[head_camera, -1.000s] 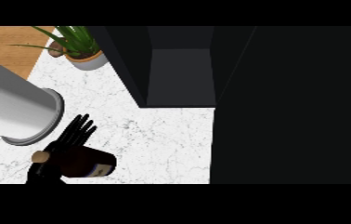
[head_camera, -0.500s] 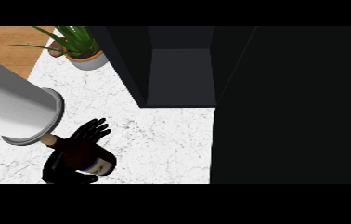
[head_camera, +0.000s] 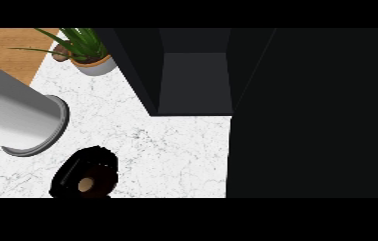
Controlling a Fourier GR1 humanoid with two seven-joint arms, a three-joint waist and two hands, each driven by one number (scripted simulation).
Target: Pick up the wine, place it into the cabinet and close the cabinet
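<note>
White grey-veined marble surface (head_camera: 170, 150), dark charcoal box-shaped cabinet (head_camera: 193, 80), shiny silver metal cylinder (head_camera: 26, 122), green spiky-leaved potted plant (head_camera: 81, 45).

Single head view (none other) looking steeply down at counter (head_camera: 170, 145).

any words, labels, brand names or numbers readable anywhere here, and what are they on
None can be read.
Wine bottle: seen from above with the left hand curled round it, so any label is hidden.
Dark cabinet: plain, open, no markings.
Potted plant: nothing written on the pot.
Grey cylinder: plain.
Marble counter: veining only.
</note>
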